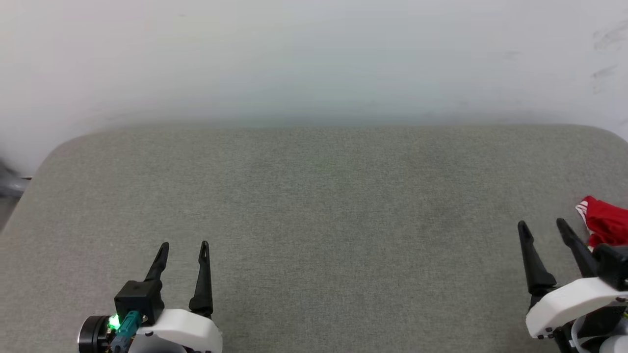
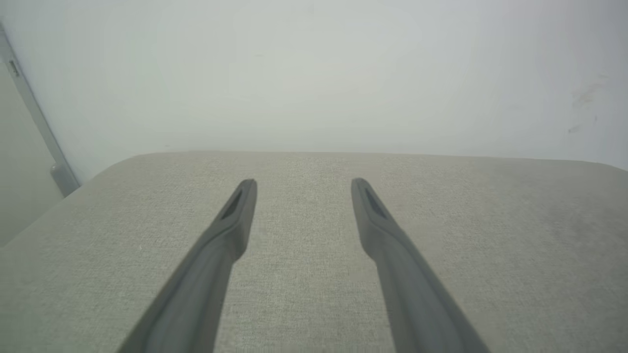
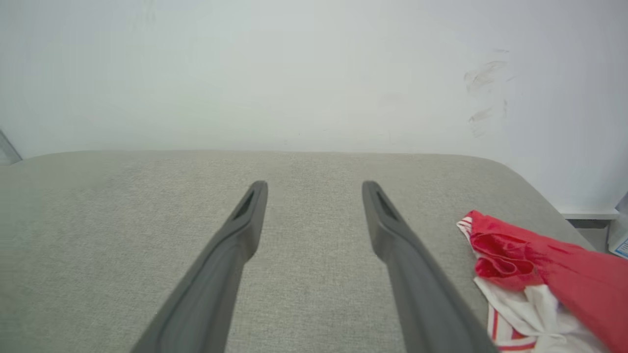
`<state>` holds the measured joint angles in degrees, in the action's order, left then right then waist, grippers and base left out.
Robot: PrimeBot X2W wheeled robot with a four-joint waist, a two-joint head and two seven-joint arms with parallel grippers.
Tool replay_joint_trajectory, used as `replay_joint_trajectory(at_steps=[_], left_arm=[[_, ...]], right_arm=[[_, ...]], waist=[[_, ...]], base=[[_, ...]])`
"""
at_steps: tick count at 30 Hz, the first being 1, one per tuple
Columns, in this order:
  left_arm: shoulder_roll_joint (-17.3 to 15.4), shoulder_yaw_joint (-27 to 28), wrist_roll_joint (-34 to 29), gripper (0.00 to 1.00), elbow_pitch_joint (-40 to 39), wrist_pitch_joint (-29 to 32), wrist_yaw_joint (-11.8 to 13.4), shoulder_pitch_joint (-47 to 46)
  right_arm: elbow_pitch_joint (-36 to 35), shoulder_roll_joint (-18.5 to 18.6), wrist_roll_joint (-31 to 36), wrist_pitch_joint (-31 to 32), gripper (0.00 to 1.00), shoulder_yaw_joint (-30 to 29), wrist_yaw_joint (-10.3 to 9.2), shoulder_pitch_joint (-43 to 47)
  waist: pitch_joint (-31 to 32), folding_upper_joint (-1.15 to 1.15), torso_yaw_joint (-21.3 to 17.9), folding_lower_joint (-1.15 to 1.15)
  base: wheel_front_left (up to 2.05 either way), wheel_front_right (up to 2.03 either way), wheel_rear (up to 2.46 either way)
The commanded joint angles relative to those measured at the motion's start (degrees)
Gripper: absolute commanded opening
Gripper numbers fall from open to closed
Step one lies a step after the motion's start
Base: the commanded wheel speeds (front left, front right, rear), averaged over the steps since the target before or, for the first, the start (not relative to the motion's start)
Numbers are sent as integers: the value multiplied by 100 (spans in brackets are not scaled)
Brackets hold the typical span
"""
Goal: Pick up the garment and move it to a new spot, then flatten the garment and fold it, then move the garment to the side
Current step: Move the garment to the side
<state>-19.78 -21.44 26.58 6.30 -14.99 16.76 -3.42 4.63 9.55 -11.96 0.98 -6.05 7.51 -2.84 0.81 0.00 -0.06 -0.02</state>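
Observation:
The garment [image 1: 606, 224] is a crumpled heap of red cloth with white, red-striped parts, lying at the right edge of the grey cushioned surface [image 1: 314, 206]. In the right wrist view the garment [image 3: 539, 274] lies just right of my right finger. My right gripper [image 1: 543, 226] hovers open just left of the garment, apart from it. My left gripper [image 1: 184, 245] stands open at the lower left, far from the garment. Seen from each wrist, the left gripper [image 2: 299, 184] and right gripper [image 3: 314, 185] have spread fingers with only bare cushion between them.
A pale wall [image 1: 314, 59] rises right behind the cushion's far edge. The cushion's left corner rounds off near a grey metal post [image 2: 34, 127]. Beyond the right corner sits a low white ledge [image 3: 588, 214].

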Motion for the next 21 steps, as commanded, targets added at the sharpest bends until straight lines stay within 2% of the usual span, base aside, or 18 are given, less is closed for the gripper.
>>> replay_joint_trajectory(at_steps=[1,6,13,21], left_arm=[[-37,35,-39,100,-27,-24,30,115],[-42,71,-79,100,-43,-24,17,263],[16,70,-108,100,-2,-25,-50,350],[61,133,-107,100,98,-25,-80,417]], right_arm=[[-175,-71,41,14,100,63,-5,166],[-691,-277,167,137,100,152,-5,518],[-1400,-568,263,380,100,-49,-5,1130],[-1675,-667,200,520,100,-2,-5,1339]], waist=[[101,0,104,2],[193,0,134,2],[310,0,86,2],[358,0,17,2]], base=[[0,0,0],[0,0,0],[0,0,0],[0,0,0]])
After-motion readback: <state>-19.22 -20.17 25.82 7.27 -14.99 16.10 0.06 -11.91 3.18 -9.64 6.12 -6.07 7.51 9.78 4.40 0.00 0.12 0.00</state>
